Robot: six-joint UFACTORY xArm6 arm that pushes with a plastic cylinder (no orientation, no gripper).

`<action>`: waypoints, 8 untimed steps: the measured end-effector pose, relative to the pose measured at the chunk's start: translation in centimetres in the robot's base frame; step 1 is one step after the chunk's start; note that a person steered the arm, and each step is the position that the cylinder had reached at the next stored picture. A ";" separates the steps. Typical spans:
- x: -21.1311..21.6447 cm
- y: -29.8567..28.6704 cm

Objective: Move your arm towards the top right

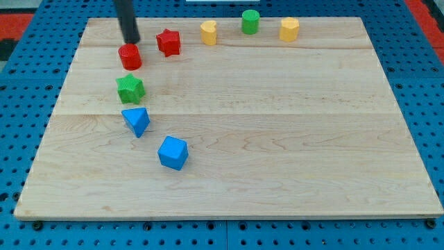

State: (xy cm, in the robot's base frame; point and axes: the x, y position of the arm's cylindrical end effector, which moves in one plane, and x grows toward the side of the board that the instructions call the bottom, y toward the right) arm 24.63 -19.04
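Observation:
My tip is at the view's top left, just above the red cylinder and almost touching it. A red star lies to the right of the tip. Further right along the top edge stand a yellow block, a green cylinder and a yellow hexagonal block. Below the red cylinder sit a green star, a blue triangular block and a blue cube.
The wooden board lies on a blue pegboard surface. A red area shows at the view's top left corner.

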 end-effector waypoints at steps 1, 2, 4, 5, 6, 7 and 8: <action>-4.2 6.6; -5.3 14.2; -5.4 17.0; -5.4 16.7; -5.2 16.7; -5.3 16.7; -5.3 16.7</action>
State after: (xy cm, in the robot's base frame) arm 19.35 -2.34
